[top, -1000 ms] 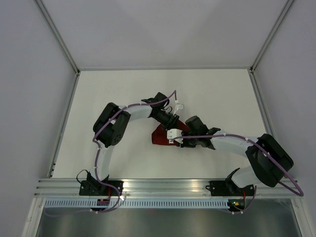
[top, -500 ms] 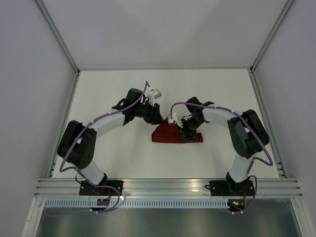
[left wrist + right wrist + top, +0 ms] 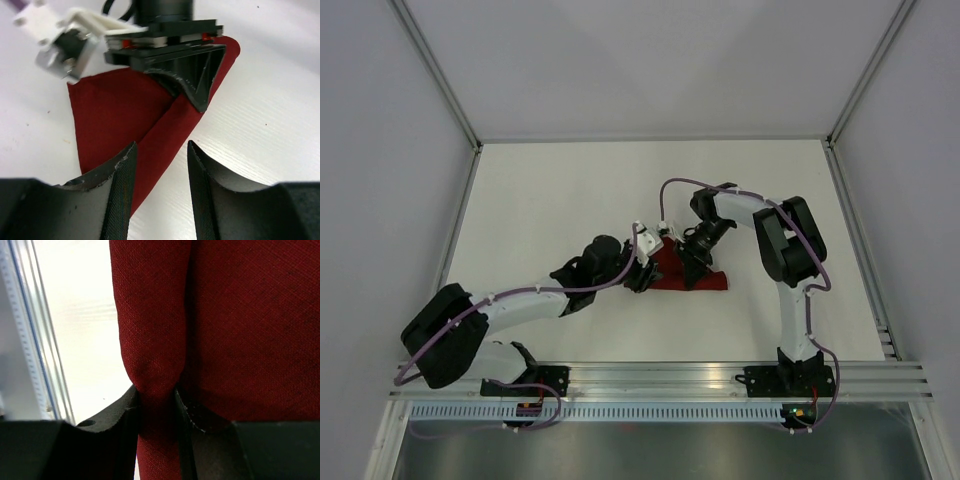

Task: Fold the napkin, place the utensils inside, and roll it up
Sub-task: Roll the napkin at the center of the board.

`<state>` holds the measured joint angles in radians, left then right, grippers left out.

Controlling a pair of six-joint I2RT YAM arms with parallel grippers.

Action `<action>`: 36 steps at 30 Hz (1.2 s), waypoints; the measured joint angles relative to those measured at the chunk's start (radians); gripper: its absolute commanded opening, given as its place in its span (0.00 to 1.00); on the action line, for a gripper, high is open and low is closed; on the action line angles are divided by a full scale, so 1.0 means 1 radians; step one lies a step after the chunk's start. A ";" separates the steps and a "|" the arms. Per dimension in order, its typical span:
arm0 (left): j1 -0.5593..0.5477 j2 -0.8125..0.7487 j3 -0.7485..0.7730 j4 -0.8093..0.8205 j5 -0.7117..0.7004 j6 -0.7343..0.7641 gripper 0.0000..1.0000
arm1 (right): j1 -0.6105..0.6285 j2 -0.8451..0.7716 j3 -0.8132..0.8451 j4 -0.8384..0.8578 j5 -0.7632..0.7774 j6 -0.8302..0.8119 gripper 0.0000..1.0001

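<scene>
The dark red napkin (image 3: 695,278) lies folded and partly rolled on the white table, near the middle. In the left wrist view the napkin (image 3: 115,110) shows a long fold running toward my fingers. My left gripper (image 3: 644,277) is at the napkin's left end, open and raised over the table; the fold's edge lies between its fingers (image 3: 119,190) untouched. My right gripper (image 3: 692,260) comes from the far side and is shut on a rolled ridge of the napkin (image 3: 150,315); the right gripper (image 3: 192,80) also shows in the left wrist view.
Grey enclosure walls stand at the left, right and back. An aluminium rail (image 3: 660,375) runs along the near edge by the arm bases. A metal rail (image 3: 30,340) shows at the left of the right wrist view.
My left arm swung from the napkin's far left side round to its near left end and rose. My right arm swung round and now reaches the napkin from the far side.
</scene>
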<state>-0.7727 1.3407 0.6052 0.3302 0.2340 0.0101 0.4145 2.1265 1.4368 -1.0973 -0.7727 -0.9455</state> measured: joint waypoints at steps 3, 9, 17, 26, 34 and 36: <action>-0.089 0.036 0.002 0.029 -0.089 0.068 0.52 | -0.001 0.050 0.045 -0.058 -0.031 0.019 0.37; -0.198 0.169 0.041 0.037 -0.214 0.193 0.61 | -0.007 0.100 0.076 -0.117 -0.069 0.058 0.37; -0.292 0.332 0.165 0.019 -0.288 0.342 0.62 | -0.006 0.115 0.081 -0.138 -0.076 0.078 0.37; -0.296 0.386 0.184 -0.019 -0.288 0.375 0.45 | -0.007 0.118 0.083 -0.139 -0.077 0.086 0.38; -0.276 0.412 0.235 -0.076 -0.256 0.375 0.03 | -0.009 0.114 0.079 -0.145 -0.089 0.106 0.52; -0.275 0.412 0.248 -0.095 -0.247 0.376 0.02 | -0.013 0.103 0.069 -0.141 -0.091 0.109 0.57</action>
<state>-1.0481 1.7523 0.8528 0.2348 -0.0128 0.3859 0.4015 2.2292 1.5063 -1.2381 -0.8635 -0.8368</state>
